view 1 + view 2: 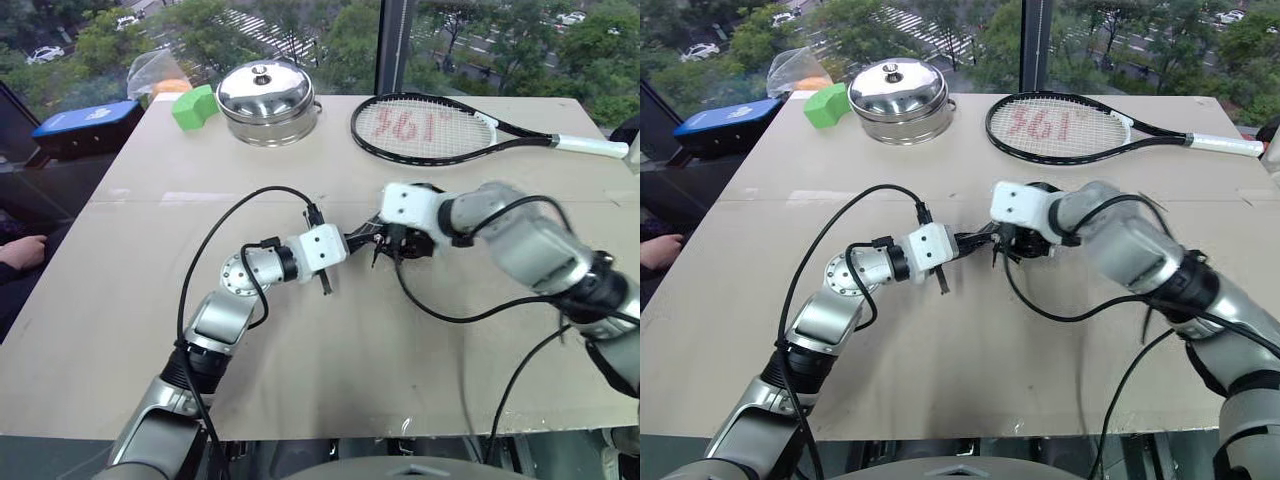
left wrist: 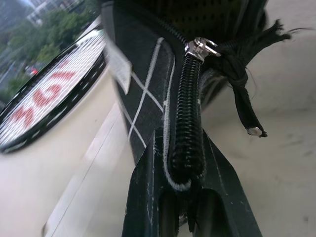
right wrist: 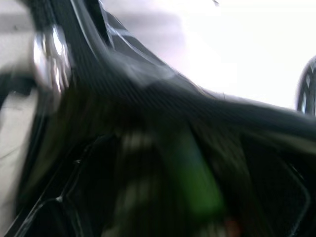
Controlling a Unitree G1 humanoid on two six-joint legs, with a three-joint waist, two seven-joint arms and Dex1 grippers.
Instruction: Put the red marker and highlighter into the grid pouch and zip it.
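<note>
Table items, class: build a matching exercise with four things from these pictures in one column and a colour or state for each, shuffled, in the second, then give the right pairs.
Column one:
1. grid pouch
2. lidded pot
3. tennis racket
4. block

Column two:
A. shiny silver
B. green
C. red marking on white strings
D. pinched at its zipper edge by the left gripper

Pairs: 1-D, 2-A, 3-C, 4-B
</note>
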